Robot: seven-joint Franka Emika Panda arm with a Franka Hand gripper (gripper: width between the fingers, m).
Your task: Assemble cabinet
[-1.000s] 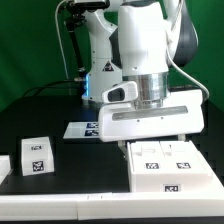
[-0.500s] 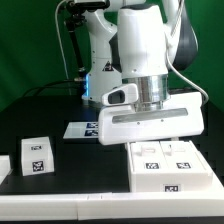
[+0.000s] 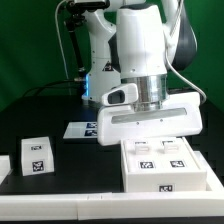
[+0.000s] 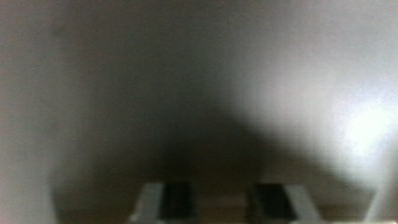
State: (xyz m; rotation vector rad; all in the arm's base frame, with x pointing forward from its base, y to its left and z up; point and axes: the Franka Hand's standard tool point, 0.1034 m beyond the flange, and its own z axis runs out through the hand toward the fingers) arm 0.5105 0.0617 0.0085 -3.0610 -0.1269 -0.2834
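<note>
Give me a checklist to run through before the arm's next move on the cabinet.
1. Pincer positioned down behind the cabinet: ok.
2. Pincer's hold on the cabinet: cannot tell; the wrist view is blurred and the exterior view hides the contact.
3. Cabinet lying flat on the table: ok.
4. Small tagged block apart from the cabinet: ok.

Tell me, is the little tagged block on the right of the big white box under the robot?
No. The exterior view shows the little tagged block on that view's left of the cabinet, the big white box, not on its right.
</note>
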